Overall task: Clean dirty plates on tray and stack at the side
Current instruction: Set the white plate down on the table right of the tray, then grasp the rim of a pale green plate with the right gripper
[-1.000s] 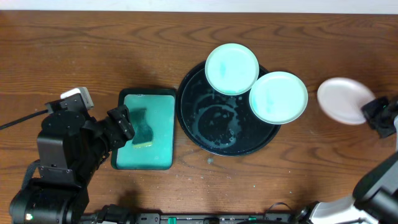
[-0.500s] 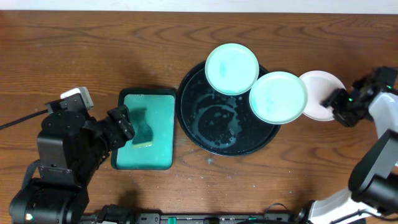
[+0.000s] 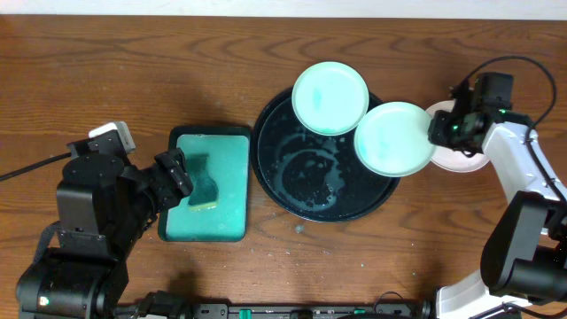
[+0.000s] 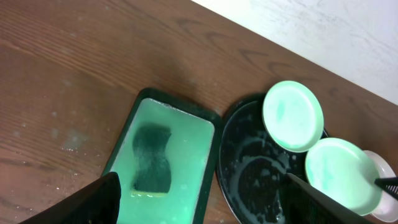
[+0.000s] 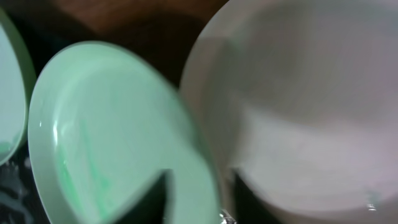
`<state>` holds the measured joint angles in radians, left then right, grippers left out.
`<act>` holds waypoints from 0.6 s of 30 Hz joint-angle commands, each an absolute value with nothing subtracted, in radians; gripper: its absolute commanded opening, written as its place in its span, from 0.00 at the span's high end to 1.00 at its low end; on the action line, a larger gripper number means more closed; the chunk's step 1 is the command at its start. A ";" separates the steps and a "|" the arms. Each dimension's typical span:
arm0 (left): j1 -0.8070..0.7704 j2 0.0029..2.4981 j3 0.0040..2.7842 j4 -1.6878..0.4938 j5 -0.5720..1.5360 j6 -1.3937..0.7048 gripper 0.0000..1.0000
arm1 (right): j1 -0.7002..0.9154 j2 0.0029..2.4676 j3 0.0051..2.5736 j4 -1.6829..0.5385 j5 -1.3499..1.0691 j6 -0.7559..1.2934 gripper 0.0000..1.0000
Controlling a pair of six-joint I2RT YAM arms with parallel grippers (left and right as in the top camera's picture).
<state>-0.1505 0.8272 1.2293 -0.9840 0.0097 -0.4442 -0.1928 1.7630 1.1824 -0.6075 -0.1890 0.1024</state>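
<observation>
- The right end effector [image 3: 449,131] is closing on the right rim of a pale green plate [image 3: 465,158], with its fingers close together on either side of the edge.
- The white plate is just right of the black tray [image 3: 270,173]. Its left edge meets the pale green plate [image 3: 395,138], whose edge lies on top.
- The pale green plate rests over the tray's right rim. A second green plate [image 3: 330,97] overlaps the top rim, close beside the first.
- The tray's bare middle is wet with pale streaks.
- The left end effector [image 4: 200,190] is spread wide and holds nothing. It hovers over a teal tray [image 3: 232,190] of green water with a dark sponge [image 3: 204,182] in it, just left of the black tray on the wooden surface [image 3: 133,71].
</observation>
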 commanded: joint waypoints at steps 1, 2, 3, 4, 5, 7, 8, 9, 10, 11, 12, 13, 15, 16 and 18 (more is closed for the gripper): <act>-0.145 0.831 1.246 -0.982 0.011 -0.438 0.18 | -0.154 1.768 1.162 -0.646 -0.154 0.096 0.99; -0.145 0.831 1.246 -0.982 0.011 -0.438 0.18 | -0.150 1.756 1.163 -0.654 -0.155 0.097 0.99; -0.145 0.831 1.246 -0.982 0.011 -0.438 0.18 | -0.146 1.739 1.163 -0.666 -0.155 0.104 0.99; -0.145 0.831 1.246 -0.982 0.011 -0.438 0.18 | -0.141 1.715 1.163 -0.681 -0.155 0.120 0.99; -0.145 0.831 1.246 -0.982 0.011 -0.438 0.18 | -0.137 1.694 1.163 -0.693 -0.157 0.128 0.99; -0.145 0.831 1.246 -0.982 0.011 -0.438 0.18 | -0.122 1.642 1.163 -0.727 -0.188 0.134 0.99; -0.145 0.833 1.246 -0.983 0.010 -0.438 0.18 | -0.109 1.618 1.163 -0.744 -0.218 0.133 0.99; -0.145 0.836 1.246 -0.985 0.010 -0.438 0.18 | -0.098 1.603 1.163 -0.758 -0.235 0.133 0.99; -0.145 0.841 1.246 -0.986 0.010 -0.438 0.18 | -0.079 1.584 1.163 -0.781 -0.253 0.134 0.99; -0.145 0.847 1.246 -0.989 0.010 -0.438 0.18 | -0.052 1.570 1.163 -0.807 -0.264 0.133 0.99; -0.145 0.855 1.246 -0.994 0.009 -0.438 0.18 | -0.026 1.563 1.163 -0.832 -0.264 0.134 0.99; -0.145 0.877 1.246 -1.014 0.002 -0.438 0.18 | 0.036 1.566 1.162 -0.878 -0.262 0.136 0.99; -0.145 0.913 1.246 -1.050 -0.011 -0.438 0.18 | 0.107 1.585 1.149 -0.898 -0.259 0.167 0.99; -0.145 0.934 1.246 -1.071 -0.015 -0.438 0.18 | 0.134 1.595 1.140 -0.896 -0.259 0.182 0.99; -0.145 0.978 1.246 -1.108 -0.036 -0.438 0.18 | 0.193 1.626 1.114 -0.866 -0.248 0.216 0.99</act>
